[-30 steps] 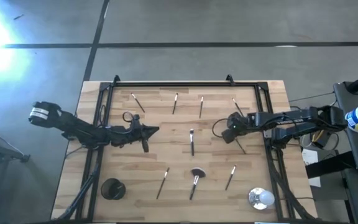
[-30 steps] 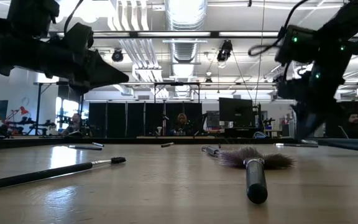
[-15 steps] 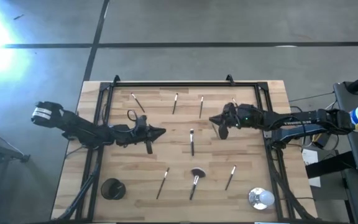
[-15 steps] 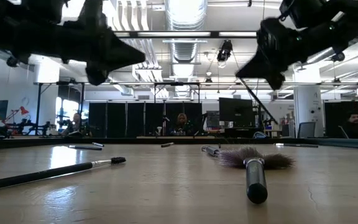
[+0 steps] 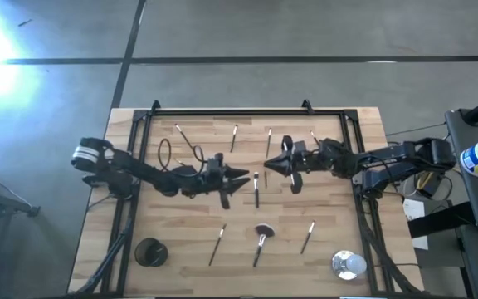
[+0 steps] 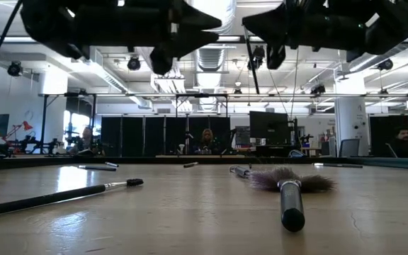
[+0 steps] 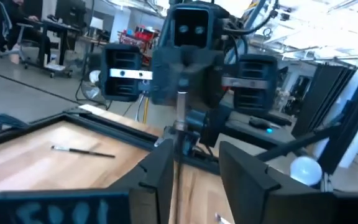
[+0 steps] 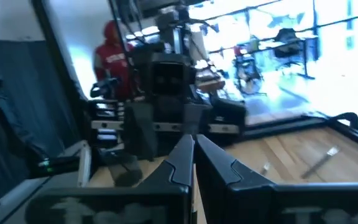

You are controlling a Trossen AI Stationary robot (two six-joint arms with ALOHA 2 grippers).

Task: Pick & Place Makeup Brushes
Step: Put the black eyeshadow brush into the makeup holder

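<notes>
Several makeup brushes lie flat on the wooden table, among them one at the centre (image 5: 256, 189) and a fluffy-headed one (image 5: 261, 236) (image 6: 287, 185) nearer the front. My right gripper (image 5: 270, 165) (image 8: 193, 149) hovers over the table's middle, shut on one thin brush (image 6: 251, 64) (image 7: 181, 109). My left gripper (image 5: 243, 174) (image 7: 197, 168) faces it tip to tip, open, its fingers standing a little short of the hanging brush; they do not touch it. My right gripper pinches the brush's upper end (image 7: 180, 93) between its two fingers. The fingers lie about level and come from the table's right, across the brush. The brush hangs below them, slightly tilted, well clear of the table.
A black cup (image 5: 150, 252) stands near the front left corner and a round silver-white object (image 5: 347, 264) near the front right. A black frame (image 5: 247, 113) runs along the far edge and both sides. People and desks show in the room behind.
My right gripper has risen from the table's right part and gone toward its left edge, to the middle, lifting a brush clear so that it hangs below. My left gripper has gone toward the right edge to meet it and has opened.
</notes>
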